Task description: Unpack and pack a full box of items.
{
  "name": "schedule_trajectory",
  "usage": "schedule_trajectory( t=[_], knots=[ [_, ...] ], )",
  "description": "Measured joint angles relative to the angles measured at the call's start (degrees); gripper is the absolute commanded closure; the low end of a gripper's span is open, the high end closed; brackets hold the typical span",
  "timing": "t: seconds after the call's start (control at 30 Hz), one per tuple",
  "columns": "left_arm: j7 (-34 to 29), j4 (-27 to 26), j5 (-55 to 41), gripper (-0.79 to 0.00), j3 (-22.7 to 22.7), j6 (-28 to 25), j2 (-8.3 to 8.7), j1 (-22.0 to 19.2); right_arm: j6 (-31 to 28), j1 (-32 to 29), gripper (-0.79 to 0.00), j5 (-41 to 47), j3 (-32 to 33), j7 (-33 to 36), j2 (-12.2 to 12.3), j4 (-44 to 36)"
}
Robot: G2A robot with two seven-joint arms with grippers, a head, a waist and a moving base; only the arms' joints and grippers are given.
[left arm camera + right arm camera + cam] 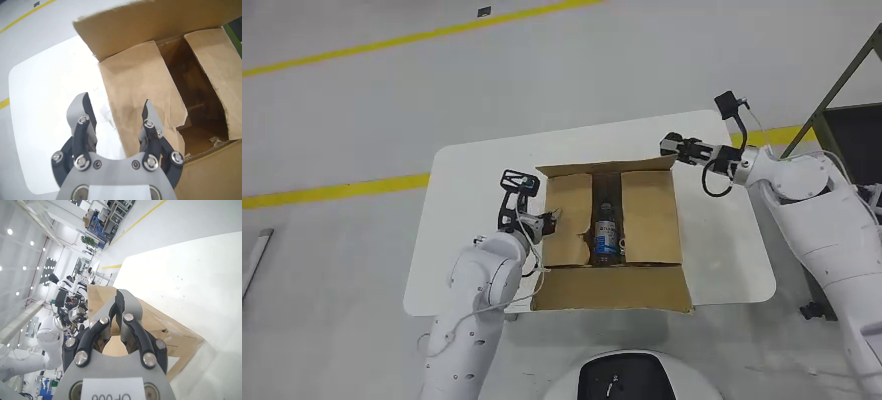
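– Fingers of the left gripper: how are they recorded?
– Recorded as spread apart, with nothing held. One is seen over the table, the other over the left flap of the box, so the flap's outer fold is straddled.
– And the right gripper?
– Its fingers are noted as drawn together at the box's far right corner. Whether cardboard is pinched between them cannot be told.
– Box position?
– Placed mid-table, near flap laid outward, far flap standing up. The left flap and the right flap lie partly over the opening. A bottle is seen lying in the gap between them; other contents are hidden. Unpacking is judged not yet begun.
– Risks to be logged?
– If the left flap is lifted by one edge, the box could be dragged or tipped, since it is light card and is not pinned down. The flap's edge is ragged, and tearing is likely under a hard pull. With the side flaps half shut, the bottle could be caught on them when drawn out.
– Surface and room?
– A smooth white table with rounded corners is noted; sliding is expected on it. A pale floor with a yellow line is seen around it, with shelves and a plant far behind.
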Motion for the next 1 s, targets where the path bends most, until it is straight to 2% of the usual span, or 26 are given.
schedule_trajectory(
  t=[0.27,0.5,0.8,0.87,1.0],
  knots=[
    [0.78,-5.48,-0.65,-0.785,-5.77,-0.89,0.84,3.84,-4.43,-4.07,0.000,-10.33,-0.97,-0.17,1.18,-8.25],
    [0.83,-5.46,-0.63,-0.785,-5.81,-0.93,0.85,3.86,-2.82,-9.17,0.000,-17.89,-2.29,-4.28,1.66,-14.99],
    [1.04,-5.54,-0.65,-0.785,-5.83,-1.01,0.85,3.96,0.87,-12.37,0.000,-21.29,-3.39,-7.85,1.80,-19.29],
    [2.44,-6.05,-0.02,-0.785,-5.74,-2.33,0.98,4.40,1.21,-12.57,0.000,-21.50,-3.56,-8.11,1.80,-19.60],
    [2.63,-8.30,4.03,-0.785,-7.13,-8.93,1.81,6.34,1.85,-12.75,0.000,-21.44,-3.72,-8.46,1.84,-19.82]
  ],
)
